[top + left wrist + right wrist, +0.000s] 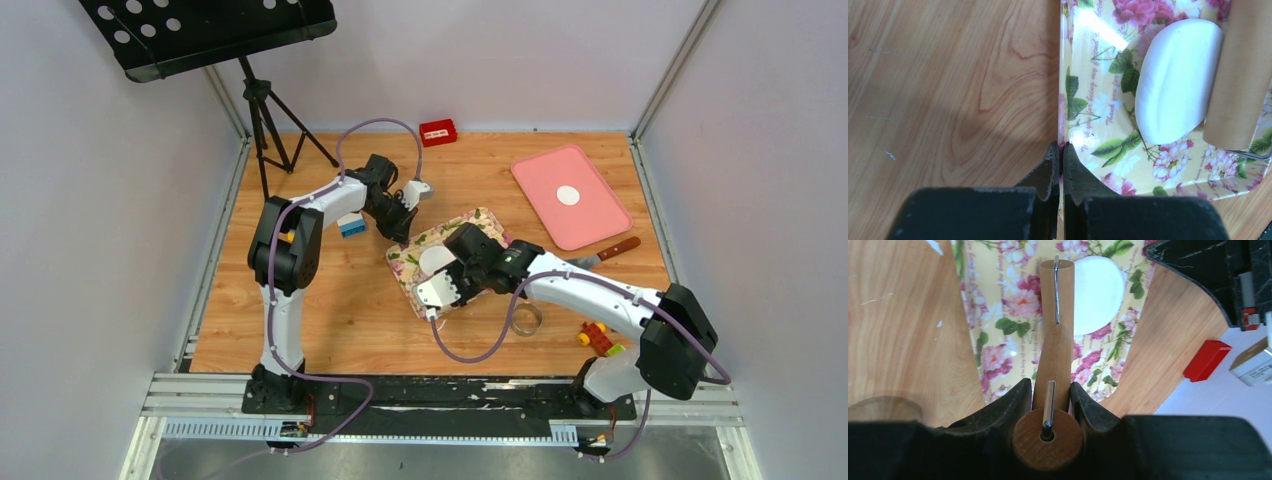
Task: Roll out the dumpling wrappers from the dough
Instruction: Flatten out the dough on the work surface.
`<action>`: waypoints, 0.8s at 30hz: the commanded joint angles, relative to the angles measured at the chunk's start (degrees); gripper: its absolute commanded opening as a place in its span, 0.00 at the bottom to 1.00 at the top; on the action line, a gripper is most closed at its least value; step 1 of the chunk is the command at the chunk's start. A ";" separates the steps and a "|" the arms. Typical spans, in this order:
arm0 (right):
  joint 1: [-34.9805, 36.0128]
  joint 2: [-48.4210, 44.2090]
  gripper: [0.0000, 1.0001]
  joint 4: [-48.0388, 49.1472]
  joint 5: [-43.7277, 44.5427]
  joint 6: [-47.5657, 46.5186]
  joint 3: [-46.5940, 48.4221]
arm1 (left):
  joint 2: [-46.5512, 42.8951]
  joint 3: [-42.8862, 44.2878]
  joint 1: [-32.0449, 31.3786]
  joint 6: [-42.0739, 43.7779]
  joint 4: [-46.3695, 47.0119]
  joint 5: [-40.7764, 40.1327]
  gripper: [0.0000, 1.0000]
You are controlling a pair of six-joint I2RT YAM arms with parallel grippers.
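Over on the left, the left tool [1060, 165] has its two fingers pressed together on the rim of the floral tray [1063, 75]. It pinches that edge right where tray meets the wooden table [948, 90].

The right tool [1050, 395] is clamped around the handle of a wooden rolling pin [1053, 357], one finger on each side. The pin's metal axle shows at the near end. The roller reaches out over the tray's flower pattern and lies along one edge of the dough [1100, 292], covering that edge.

The dough is a smooth white flattened oval, sitting inside the floral tray near its middle. From the left wrist view it fills the upper right of the tray, the roller across its far side.

From above, a pink tray [595, 220] sits at the far right of the table, well apart from the action. One round white dumpling wrapper [568, 195] lies in its centre. A metal ring cutter [527, 318] rests on the table near the right arm, and a knife [610, 250] lies just in front of the pink tray's near edge.
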 commanded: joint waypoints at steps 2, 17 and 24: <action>0.43 0.51 0.00 -16.81 -6.91 3.80 -0.65 | -0.72 -1.51 -0.76 0.07 0.14 -2.16 0.00; -2.28 -1.99 0.00 -0.07 -3.44 12.88 14.68 | -0.95 -1.74 -0.79 0.47 -0.09 -1.74 0.00; -2.12 5.56 0.00 6.76 0.08 7.57 12.79 | -1.00 -1.78 -0.75 0.65 -0.12 -1.53 0.00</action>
